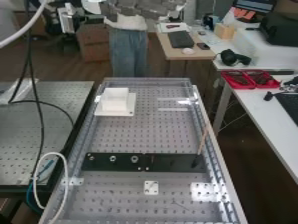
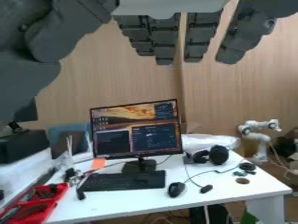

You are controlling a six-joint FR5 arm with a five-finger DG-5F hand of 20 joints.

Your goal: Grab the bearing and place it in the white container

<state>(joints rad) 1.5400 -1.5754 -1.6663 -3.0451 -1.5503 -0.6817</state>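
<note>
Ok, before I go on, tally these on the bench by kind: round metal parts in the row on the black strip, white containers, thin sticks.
Round metal parts: 3
White container: 1
Thin stick: 1
Total: 5

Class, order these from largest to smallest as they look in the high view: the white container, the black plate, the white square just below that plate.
1. Black plate
2. White container
3. White square

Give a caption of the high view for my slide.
Perforated bench with metal rings on a black plate, white container farther back, hand at top edge.
</note>
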